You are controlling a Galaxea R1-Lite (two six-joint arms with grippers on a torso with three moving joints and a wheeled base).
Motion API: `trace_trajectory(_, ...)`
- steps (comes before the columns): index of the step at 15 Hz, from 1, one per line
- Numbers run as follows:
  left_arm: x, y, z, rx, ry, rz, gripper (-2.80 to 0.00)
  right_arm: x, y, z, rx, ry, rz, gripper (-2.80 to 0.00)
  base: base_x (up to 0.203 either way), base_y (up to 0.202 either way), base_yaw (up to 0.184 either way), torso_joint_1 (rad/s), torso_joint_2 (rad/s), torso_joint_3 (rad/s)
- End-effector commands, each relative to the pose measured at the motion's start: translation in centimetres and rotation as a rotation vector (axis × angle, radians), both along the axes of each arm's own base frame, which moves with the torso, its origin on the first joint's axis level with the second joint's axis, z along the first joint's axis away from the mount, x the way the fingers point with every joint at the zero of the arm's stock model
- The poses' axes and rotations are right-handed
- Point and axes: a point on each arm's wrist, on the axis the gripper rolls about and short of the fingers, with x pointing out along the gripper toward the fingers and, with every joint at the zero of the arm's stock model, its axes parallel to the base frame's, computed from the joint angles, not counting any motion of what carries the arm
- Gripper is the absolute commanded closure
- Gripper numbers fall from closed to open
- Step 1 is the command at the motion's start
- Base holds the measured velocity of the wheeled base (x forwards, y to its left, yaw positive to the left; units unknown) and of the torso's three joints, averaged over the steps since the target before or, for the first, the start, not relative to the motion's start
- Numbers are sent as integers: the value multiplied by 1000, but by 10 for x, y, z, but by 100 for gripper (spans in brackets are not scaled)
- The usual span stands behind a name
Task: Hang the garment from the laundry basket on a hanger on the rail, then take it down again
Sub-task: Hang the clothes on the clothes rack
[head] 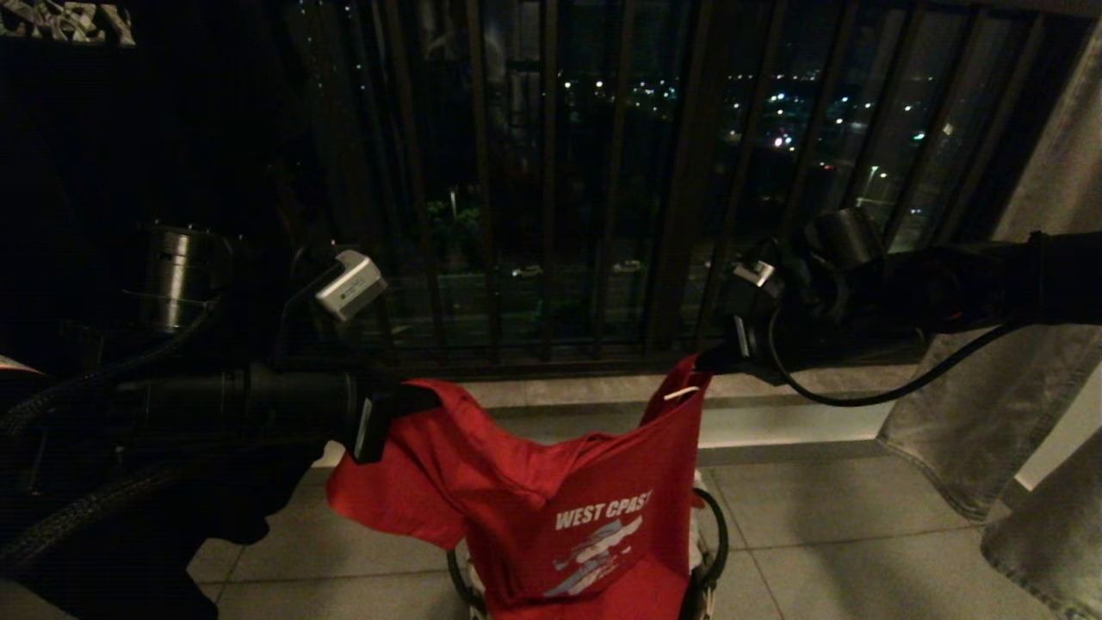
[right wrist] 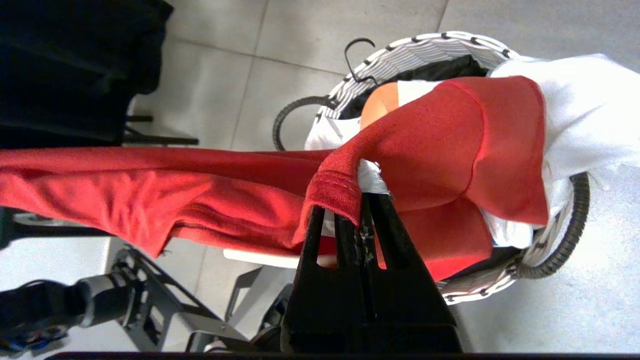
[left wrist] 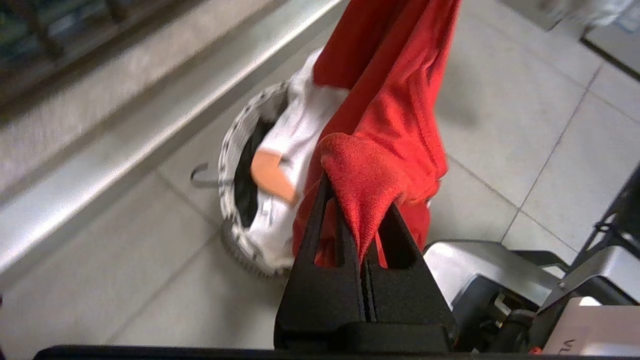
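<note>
The garment (head: 560, 499), a red T-shirt with white "WEST COAST" lettering, hangs stretched between my two grippers above the laundry basket (head: 716, 525). My left gripper (head: 413, 403) is shut on one bunched top corner of the garment (left wrist: 380, 125), with cloth pinched between its fingers (left wrist: 362, 220). My right gripper (head: 708, 357) is shut on the ribbed edge at the other top corner of the garment (right wrist: 450, 145), cloth folded over its fingertips (right wrist: 357, 210). The shirt's lower part drapes into the basket (right wrist: 425, 47), whose woven rim (left wrist: 230, 150) stands on the tiled floor. A hanger's hook sticks out over the basket's rim, and the rail is out of view.
A white T-shirt (right wrist: 590, 100) and dark cloth (right wrist: 435, 70) fill the basket. Dark balcony railing bars (head: 551, 172) stand just beyond a low step. Grey jeans (head: 1033, 387) hang at the right. My own base (left wrist: 480, 270) sits close behind the basket.
</note>
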Motion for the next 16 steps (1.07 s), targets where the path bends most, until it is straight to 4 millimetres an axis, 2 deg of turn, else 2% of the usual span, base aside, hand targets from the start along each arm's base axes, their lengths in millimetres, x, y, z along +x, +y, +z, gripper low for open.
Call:
trace_trajectory(1, 7, 5, -9, 11, 31, 22, 0, 6, 10, -9, -11, 14, 12, 0, 0, 0, 0, 0, 0, 0)
trace_trajectory(6, 34, 29, -33, 32, 110, 130, 0, 25, 35, -14, -32, -15, 34, 0, 0, 0, 0, 0, 0, 0)
trace_trajectory(9, 51, 36, -51, 34, 126, 163, 0, 31, 52, -20, -55, -21, 44, 0, 0, 0, 0, 0, 0, 0)
trace_trajectory(11, 65, 37, -68, 42, 136, 173, 0, 39, 57, -28, -73, -20, 34, 0, 0, 0, 0, 0, 0, 0)
trace_trajectory(13, 78, 37, -77, 30, 100, 187, 0, 43, 61, -38, -82, -5, 35, 0, 0, 0, 0, 0, 0, 0)
trace_trajectory(16, 81, 37, -87, 44, 129, 184, 0, 42, 59, -48, -122, 26, 4, 0, 0, 0, 0, 0, 0, 0)
